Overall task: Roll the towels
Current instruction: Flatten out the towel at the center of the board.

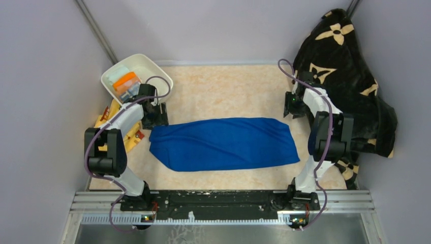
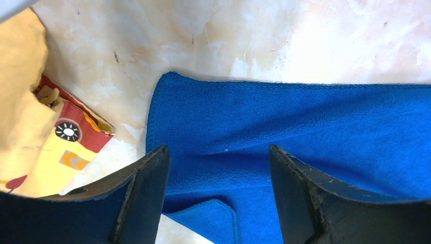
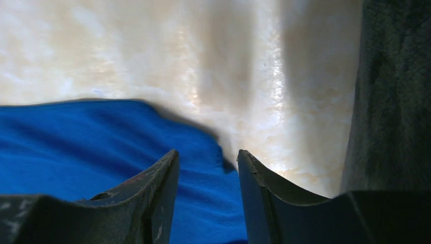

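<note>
1. Walls (image 1: 40,76) — plain pale lilac-grey panels on the left, back and right, closing in the table.
2. Table top (image 1: 228,86) — cream with beige marbling; glossy glare patches in the right wrist view.
3. Near edge: aluminium rail (image 1: 356,201) across the full width, dull metal sheet (image 1: 228,234) below it.
4. Two thin grey struts (image 1: 96,30) slant in the far corners.
5. Light even, diffuse; shadows soft.

The towel (image 1: 223,144) lies on the table (image 1: 223,91) between left gripper (image 1: 155,122) and right gripper (image 1: 291,111); bin (image 1: 147,60) behind-left, blanket (image 1: 345,76) right
</note>
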Tool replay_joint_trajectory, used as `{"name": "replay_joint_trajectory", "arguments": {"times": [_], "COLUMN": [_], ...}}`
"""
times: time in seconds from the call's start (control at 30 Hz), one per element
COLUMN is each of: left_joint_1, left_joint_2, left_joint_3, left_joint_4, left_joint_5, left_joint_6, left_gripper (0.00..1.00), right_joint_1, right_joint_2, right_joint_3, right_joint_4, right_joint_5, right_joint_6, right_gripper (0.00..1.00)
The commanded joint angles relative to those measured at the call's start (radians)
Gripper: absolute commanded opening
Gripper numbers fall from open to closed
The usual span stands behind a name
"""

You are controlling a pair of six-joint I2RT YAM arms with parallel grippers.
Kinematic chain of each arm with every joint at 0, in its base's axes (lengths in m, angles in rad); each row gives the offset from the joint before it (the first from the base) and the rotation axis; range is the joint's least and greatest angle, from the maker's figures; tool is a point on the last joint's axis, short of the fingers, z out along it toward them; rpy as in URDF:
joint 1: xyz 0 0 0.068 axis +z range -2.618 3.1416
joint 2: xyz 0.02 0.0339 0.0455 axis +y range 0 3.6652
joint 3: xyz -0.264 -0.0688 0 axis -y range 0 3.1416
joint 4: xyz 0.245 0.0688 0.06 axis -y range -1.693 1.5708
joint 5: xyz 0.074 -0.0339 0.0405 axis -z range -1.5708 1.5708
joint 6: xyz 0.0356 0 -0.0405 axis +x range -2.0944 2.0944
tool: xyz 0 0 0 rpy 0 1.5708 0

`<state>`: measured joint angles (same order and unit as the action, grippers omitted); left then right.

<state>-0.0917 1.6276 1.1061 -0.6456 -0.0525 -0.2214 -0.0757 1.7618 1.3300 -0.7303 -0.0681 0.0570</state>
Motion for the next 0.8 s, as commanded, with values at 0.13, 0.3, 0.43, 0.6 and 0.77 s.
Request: {"name": "replay_joint_trajectory", "arguments": {"times": [0.13,0.3,0.43,0.6,0.77], "left_joint_1": [0.005,0.004,0.004,0.003,0.004], "left_joint_2": [-0.028,-0.036,-0.04,-0.04,-0.045], "left_joint_3": [-0.051,-0.075,-0.083,-0.078,-0.076], "left_joint_4": [0.076,0.098,0.109,0.11,0.112], "left_joint_5": [-0.039,-0.033,-0.025,-0.022,-0.016], "left_joint_6": [0.053,0.06,0.059,0.059,0.059], "left_gripper": [0.76,0.75,0.75,0.75,0.75], "right_joint_1": [-0.024,-0.025,-0.024,-0.013,0.013], "right_joint_2": [0.128,0.169,0.193,0.218,0.25], "right_joint_3": [0.085,0.083,0.067,0.051,0.044], "right_joint_4": [-0.01,-0.015,-0.035,-0.053,-0.068], "right_joint_5": [-0.09,-0.184,-0.208,-0.243,-0.179], "right_joint_6": [-0.145,-0.18,-0.194,-0.205,-0.214], "right_gripper": [0.39,0.39,0.39,0.38,0.25]}}
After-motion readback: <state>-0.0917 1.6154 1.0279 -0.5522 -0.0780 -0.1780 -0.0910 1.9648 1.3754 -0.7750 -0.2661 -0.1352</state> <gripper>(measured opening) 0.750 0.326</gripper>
